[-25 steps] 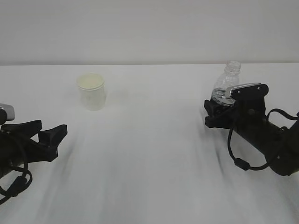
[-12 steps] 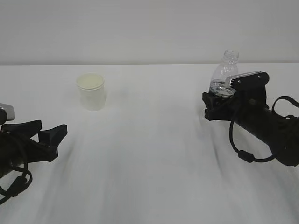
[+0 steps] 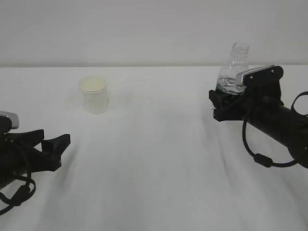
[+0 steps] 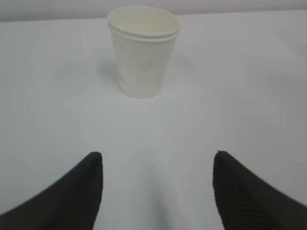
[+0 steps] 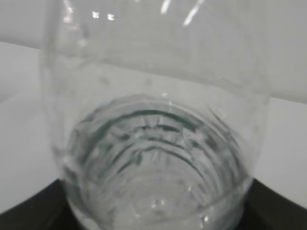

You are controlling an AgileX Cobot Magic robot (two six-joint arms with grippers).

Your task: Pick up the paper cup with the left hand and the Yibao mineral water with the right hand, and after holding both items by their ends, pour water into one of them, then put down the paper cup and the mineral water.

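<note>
While the right hand (image 3: 222,107) grips the Yibao mineral water (image 3: 233,70), the left hand (image 3: 48,144) sits released, short of the paper cup (image 3: 94,94).
White desk (image 3: 154,159) spans the exterior view. Right arm enters from the right edge; its hand is clenched on the bottle's lower body, bottle near upright, open neck tilted slightly right, base hidden by the hand. Right wrist view: clear ribbed bottle (image 5: 153,143) fills the frame between the dark fingers, greenish lines showing through it. Left hand rests low at the left edge, fingers (image 4: 72,191) spread wide, nothing between them. Cup (image 4: 144,50) stands upright on the desk ahead of them, well apart.
</note>
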